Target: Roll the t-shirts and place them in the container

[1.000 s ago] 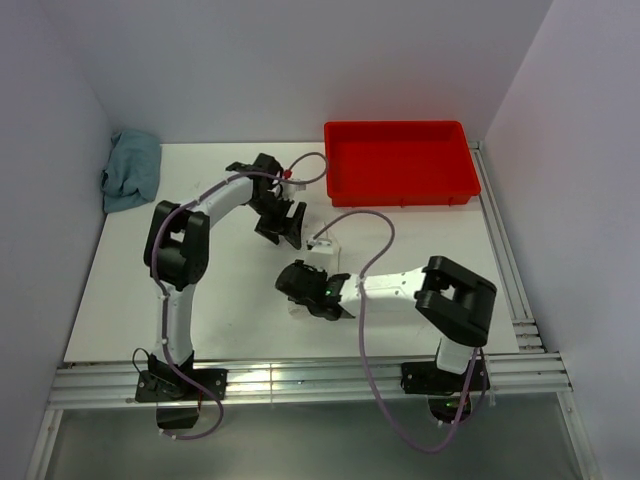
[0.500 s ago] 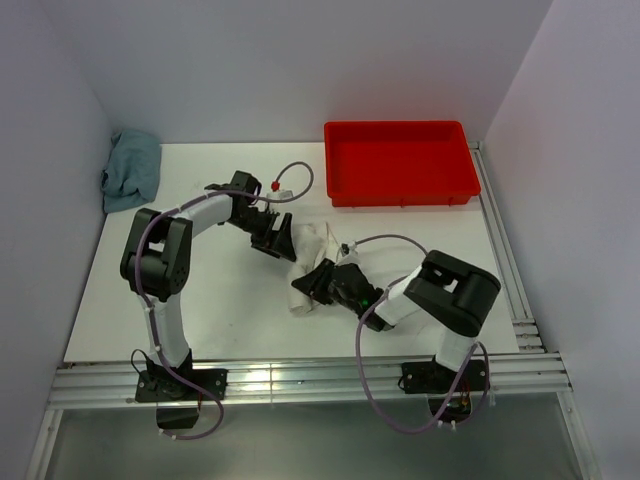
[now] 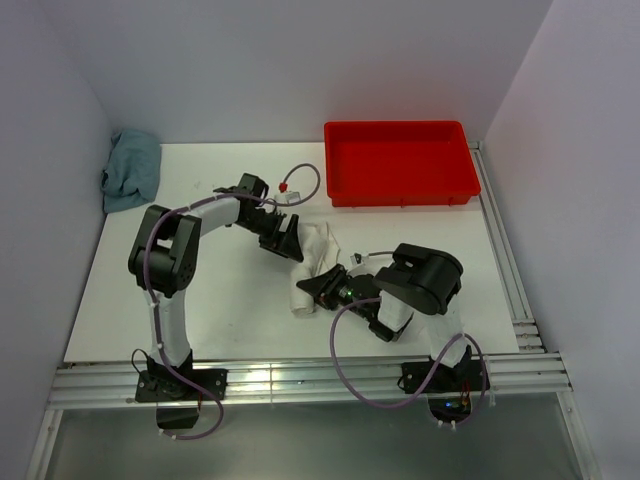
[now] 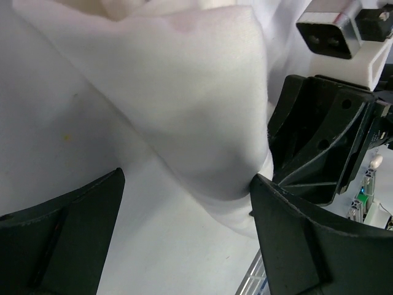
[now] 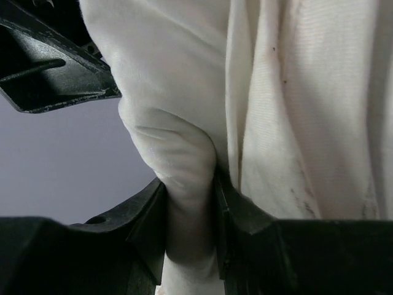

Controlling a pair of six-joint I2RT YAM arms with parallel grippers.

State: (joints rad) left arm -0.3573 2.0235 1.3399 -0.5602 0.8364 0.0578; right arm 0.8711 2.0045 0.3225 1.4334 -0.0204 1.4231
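At mid-surface, 1 cream shirt, bunched into a long, wrinkled lump. Laid roughly far to near, between the 2 hands. No print or marks on the top side.

At the far end of the lump, on its left flank: left hand. Fingers spread wide apart, clamped on nothing. From the left wrist view, 1 finger on either side of a rounded, puffy fold of the shirt. Left-side finger apart from the cloth, with bare surface between. Right-side finger just beside the fold's edge; touching or not, cannot tell.

At the near end of the lump: right hand, closed on the shirt. From the right wrist view, a narrow tuck of cloth pinched tight between the 2 fingers. Bulging out smooth above the pinch, with looser pleats to the right, flecked with a few small dark specks. Black frame of the right hand also visible in the left wrist view, just beside the cloth, so the 2 hands near each other with only the shirt between.

At the far right corner, well apart from the shirt: red tray. At the far left, against the wall: crumpled blue cloth.
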